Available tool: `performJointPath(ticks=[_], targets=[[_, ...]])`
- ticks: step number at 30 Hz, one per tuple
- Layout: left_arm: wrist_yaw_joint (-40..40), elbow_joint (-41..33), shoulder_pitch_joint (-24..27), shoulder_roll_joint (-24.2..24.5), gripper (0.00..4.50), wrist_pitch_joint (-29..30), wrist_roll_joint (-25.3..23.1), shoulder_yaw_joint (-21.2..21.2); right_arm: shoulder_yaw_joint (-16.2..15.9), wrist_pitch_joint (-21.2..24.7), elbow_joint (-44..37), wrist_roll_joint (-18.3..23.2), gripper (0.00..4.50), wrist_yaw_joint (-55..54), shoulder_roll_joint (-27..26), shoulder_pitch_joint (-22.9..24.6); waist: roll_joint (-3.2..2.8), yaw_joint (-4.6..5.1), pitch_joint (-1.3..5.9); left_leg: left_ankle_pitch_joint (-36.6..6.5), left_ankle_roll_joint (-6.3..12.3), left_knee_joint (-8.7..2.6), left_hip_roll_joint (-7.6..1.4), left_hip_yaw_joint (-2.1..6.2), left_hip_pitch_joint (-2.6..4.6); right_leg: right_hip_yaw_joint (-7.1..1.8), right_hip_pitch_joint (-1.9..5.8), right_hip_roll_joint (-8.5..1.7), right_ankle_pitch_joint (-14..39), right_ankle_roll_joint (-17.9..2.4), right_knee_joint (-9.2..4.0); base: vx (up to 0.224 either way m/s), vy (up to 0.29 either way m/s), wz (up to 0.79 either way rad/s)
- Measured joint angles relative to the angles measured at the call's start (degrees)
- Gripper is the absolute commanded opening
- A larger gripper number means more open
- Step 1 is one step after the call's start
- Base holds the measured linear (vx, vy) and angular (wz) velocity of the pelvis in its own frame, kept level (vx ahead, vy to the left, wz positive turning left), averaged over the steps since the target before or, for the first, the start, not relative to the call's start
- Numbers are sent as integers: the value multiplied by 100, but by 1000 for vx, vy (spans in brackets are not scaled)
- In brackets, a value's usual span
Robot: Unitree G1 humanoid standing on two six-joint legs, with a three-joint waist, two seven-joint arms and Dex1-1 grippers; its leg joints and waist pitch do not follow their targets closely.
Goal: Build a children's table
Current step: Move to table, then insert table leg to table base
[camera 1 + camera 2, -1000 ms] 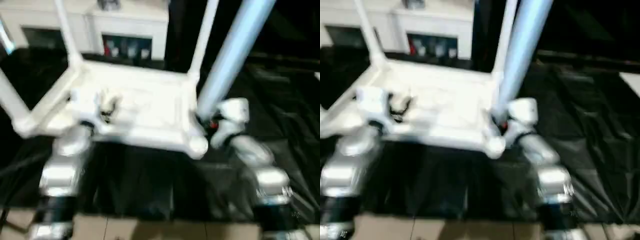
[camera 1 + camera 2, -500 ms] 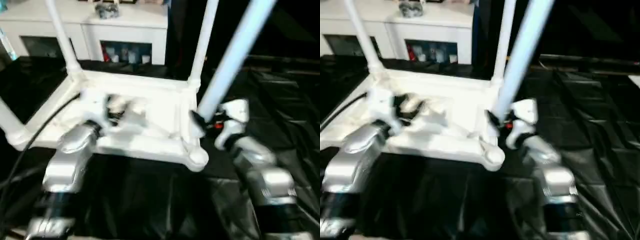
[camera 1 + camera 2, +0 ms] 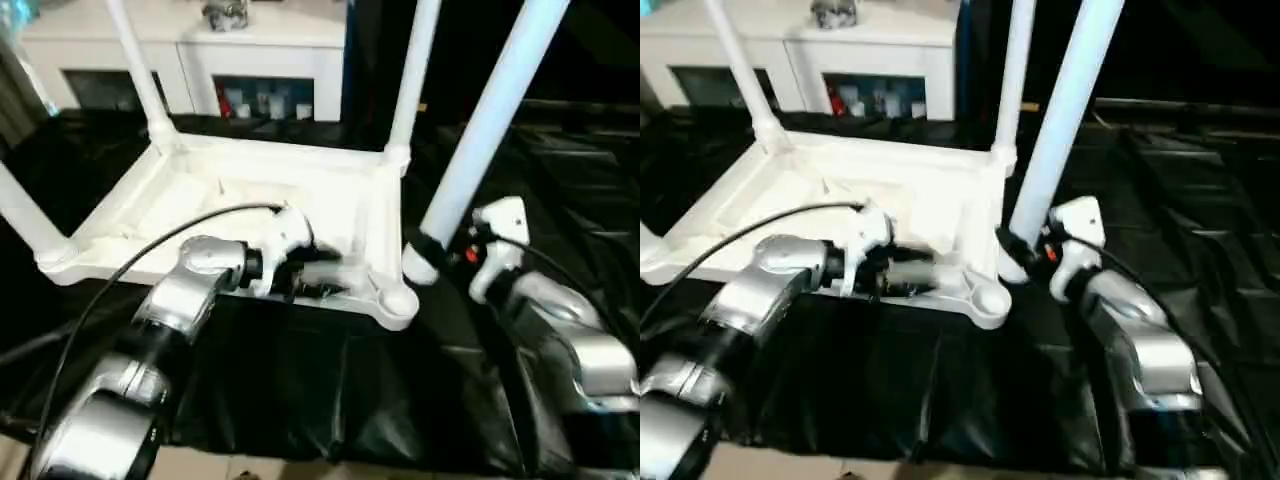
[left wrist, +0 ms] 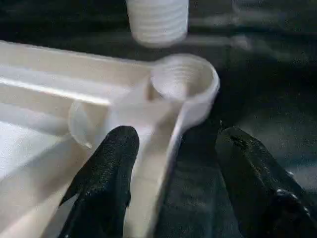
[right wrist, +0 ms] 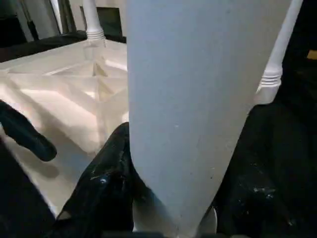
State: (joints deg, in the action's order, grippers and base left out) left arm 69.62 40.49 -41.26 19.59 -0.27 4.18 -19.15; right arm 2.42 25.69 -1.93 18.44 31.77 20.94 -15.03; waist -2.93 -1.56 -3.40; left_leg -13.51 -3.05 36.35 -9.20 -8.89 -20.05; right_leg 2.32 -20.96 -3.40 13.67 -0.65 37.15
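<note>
The children's table lies upside down on a black sheet: a white ribbed tabletop (image 3: 250, 200) with three white legs standing in its corner sockets. The near right socket (image 3: 397, 300) is empty and shows in the left wrist view as a threaded socket (image 4: 184, 79). My right gripper (image 3: 440, 252) is shut on a fourth leg (image 3: 480, 140), which stands tilted with its threaded end (image 4: 157, 20) just beside and above that socket. My left gripper (image 4: 173, 141) is open and straddles the tabletop's near rim close to that corner. One finger (image 4: 111, 163) is inside the rim, the other outside.
A white cabinet (image 3: 250, 50) with glass doors stands behind the table. The black sheet (image 3: 300, 380) covers the floor around it, with folds at the right. A black cable (image 3: 120, 270) runs from my left arm across the near rim.
The head camera has shifted. My left gripper has moved right along the near rim to the empty corner socket. The right gripper keeps its hold on the leg beside that corner.
</note>
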Motion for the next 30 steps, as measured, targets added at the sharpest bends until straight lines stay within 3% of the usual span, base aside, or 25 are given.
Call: performJointPath(ticks=[8,16,30], targets=[[90,1320,-670,-128,287,-820,-439,-196,-87,43,-266,6,186,119,15,164,-82,7,14,28,30,-7,-3,-6,-7,1,-2,1,-10,-3,-19,0,0,0],[223,2330,-1094,-249,207,-1149,-736,-260,-92,75,-486,18,186,138,65,217,-98,-7,10,36,51,-12,-4,-7,-15,5,-8,1,-10,-3,-30,0,0,0],[380,3049,-1306,-514,108,-1152,-741,-53,-184,113,-493,15,186,244,71,218,-99,-6,8,34,55,-20,-5,-11,-19,5,-8,0,-10,-4,-47,0,0,0]])
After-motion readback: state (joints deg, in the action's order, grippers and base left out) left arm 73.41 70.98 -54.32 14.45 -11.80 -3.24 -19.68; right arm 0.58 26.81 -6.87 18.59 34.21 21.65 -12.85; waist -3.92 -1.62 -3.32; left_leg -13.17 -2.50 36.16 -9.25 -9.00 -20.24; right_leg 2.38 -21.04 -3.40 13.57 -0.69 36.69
